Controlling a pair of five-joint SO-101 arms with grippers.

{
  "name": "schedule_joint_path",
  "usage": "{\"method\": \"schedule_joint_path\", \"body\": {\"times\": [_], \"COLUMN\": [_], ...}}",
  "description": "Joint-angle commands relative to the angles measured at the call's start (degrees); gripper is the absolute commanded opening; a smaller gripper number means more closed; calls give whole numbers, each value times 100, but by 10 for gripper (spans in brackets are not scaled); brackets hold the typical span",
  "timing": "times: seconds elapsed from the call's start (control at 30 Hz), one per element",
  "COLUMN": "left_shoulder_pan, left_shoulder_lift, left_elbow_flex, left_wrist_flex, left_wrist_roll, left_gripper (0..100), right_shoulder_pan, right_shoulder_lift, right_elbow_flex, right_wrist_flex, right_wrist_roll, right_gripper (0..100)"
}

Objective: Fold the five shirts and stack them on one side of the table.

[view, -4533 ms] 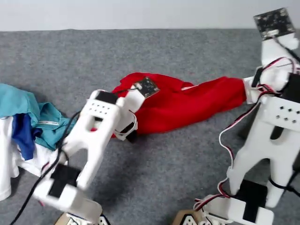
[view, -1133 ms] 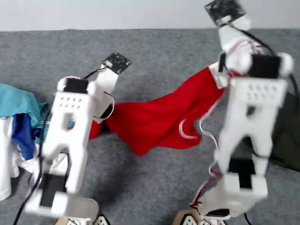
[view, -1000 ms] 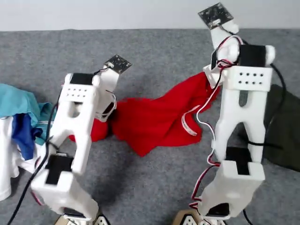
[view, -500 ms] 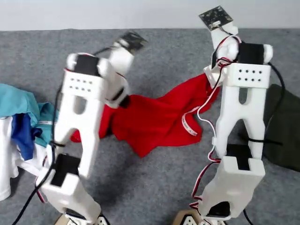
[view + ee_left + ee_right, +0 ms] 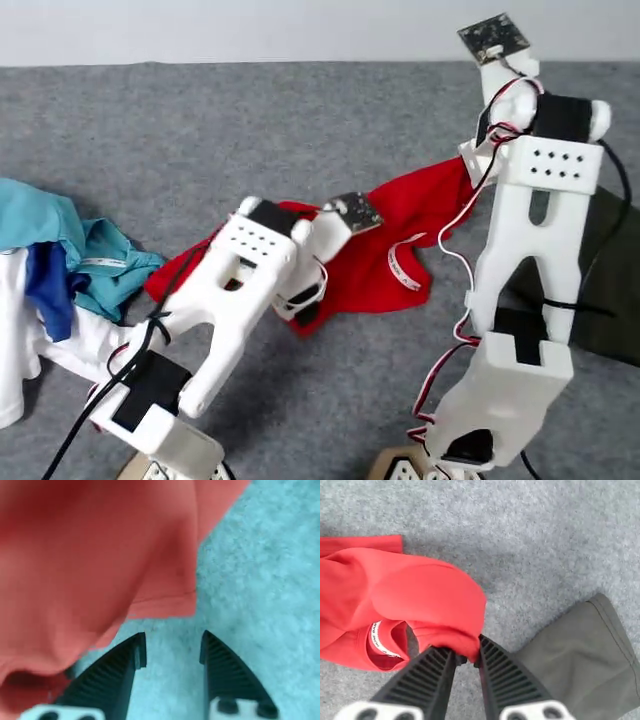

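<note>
The right gripper (image 5: 467, 655) pinches a fold of the red shirt (image 5: 425, 215), which lies crumpled on the grey table (image 5: 200, 130); the left gripper (image 5: 172, 642) hangs spread, apparently empty, just beside its hem

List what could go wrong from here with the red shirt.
1. The right gripper pinches a bunched fold of the red shirt, so a pull may slip or crumple it.
2. The left gripper is open over bare table beside the hem; closing there would likely miss.
3. The dark shirt lies close and could get dragged.
</note>
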Motion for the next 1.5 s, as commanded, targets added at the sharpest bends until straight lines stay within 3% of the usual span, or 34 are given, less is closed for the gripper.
{"method": "schedule_joint_path", "body": {"times": [0.0, 0.27, 0.63, 0.77, 0.93, 1.17, 1.47], "left_shoulder_pan": [79, 176, 176, 211, 246, 97, -1345], "left_shoulder_lift": [-88, 1284, 2549, 2611, 1960, 9, -2127], "left_elbow_flex": [189, -303, -1727, -1859, -2105, -2229, -2255], "left_wrist_flex": [-431, -695, 123, 149, 501, 870, 563], "left_wrist_roll": [44, 299, 659, 668, 703, 677, 712], "left_gripper": [178, 178, 171, 40, 5, 5, 5], "right_shoulder_pan": [57, 48, 48, 66, 66, 75, 84], "right_shoulder_lift": [-40, -40, -84, -136, -453, -971, -2176], "right_elbow_flex": [-237, -237, -237, -281, -299, -299, -299], "right_wrist_flex": [-84, -84, -48, -40, -48, -40, -110], "right_wrist_roll": [-79, -88, -88, -88, -53, -44, -44], "right_gripper": [9, 9, 9, 9, 9, 9, 9]}}
